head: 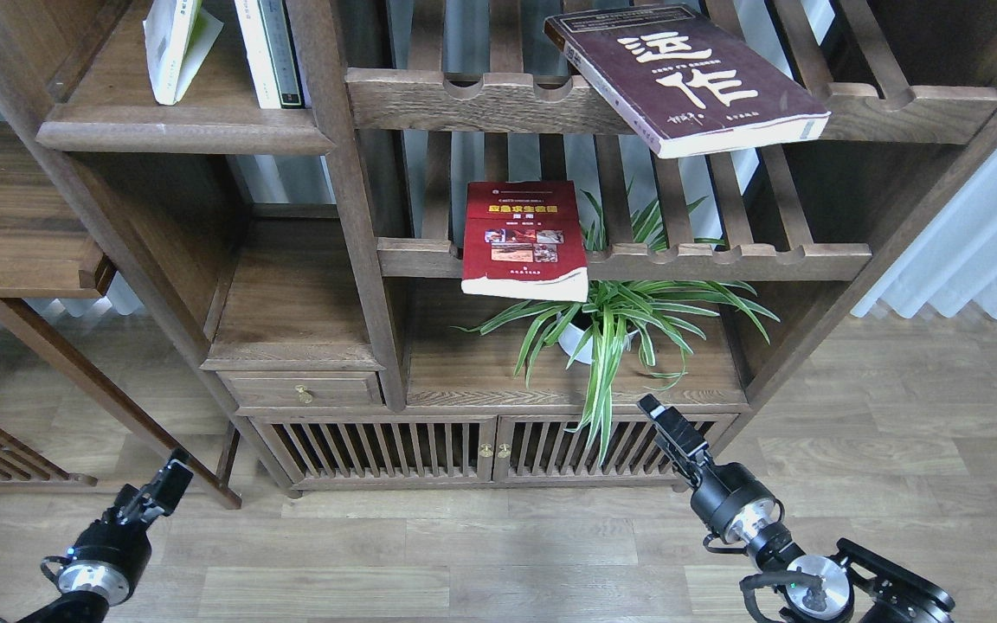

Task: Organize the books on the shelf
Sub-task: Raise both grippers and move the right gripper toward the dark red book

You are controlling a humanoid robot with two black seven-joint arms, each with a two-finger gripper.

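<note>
L gripper (pixel 163 486) – low at bottom-left, arm rising from the lower edge, tilted up and right toward the bookcase base; holds nothing; fingers seen dark and end-on, jaw gap can't tell

Shelf (pixel 183 130) – solid dark-brown board w/ rounded front edge, upper-left bay of bookcase; carries a slim white book (pixel 171 48) leaning at its left and a green-spined book (pixel 269 52) upright near its right end by the post

Red book (pixel 524 238) – bright red, yellow title, small photos; cover up on lower slatted rack (pixel 723 260), at rack's left end, front edge overhanging the notched rail

Spider plant (pixel 615 316) – white pot, on cabinet top below that rack, just right of red book

Maroon book (pixel 685 78) – large white characters; cover up on upper slatted rack (pixel 897 112), skewed, its near corner hanging past the front rail

R gripper (pixel 663 424) – arm enters bottom-right, reaches up-left; tip in front of cabinet's slatted doors under plant leaves; empty; jaw gap can't tell
</note>
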